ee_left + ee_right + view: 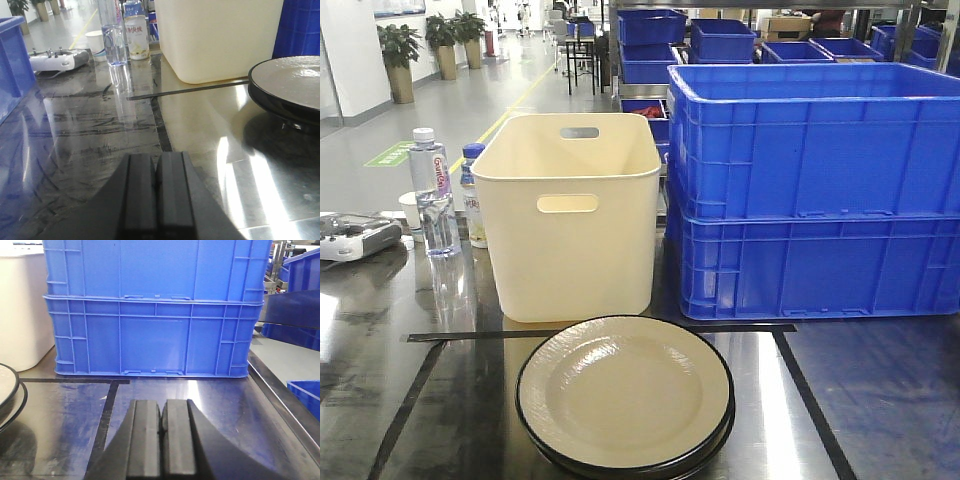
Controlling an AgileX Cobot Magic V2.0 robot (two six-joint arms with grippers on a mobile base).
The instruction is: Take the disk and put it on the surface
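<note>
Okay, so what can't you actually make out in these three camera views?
- Inside of the cream bin: front view, hidden by its own walls.
- How many plates are stacked: rims overlap; the wrist views cut them off.
- Contents of the blue crates: hidden by their walls.
- Small bottle's label: too blurred.
- Both arms: absent from the front view.

Bright overhead light glares on the glossy surface (235, 165) (wrist views slightly soft).
</note>
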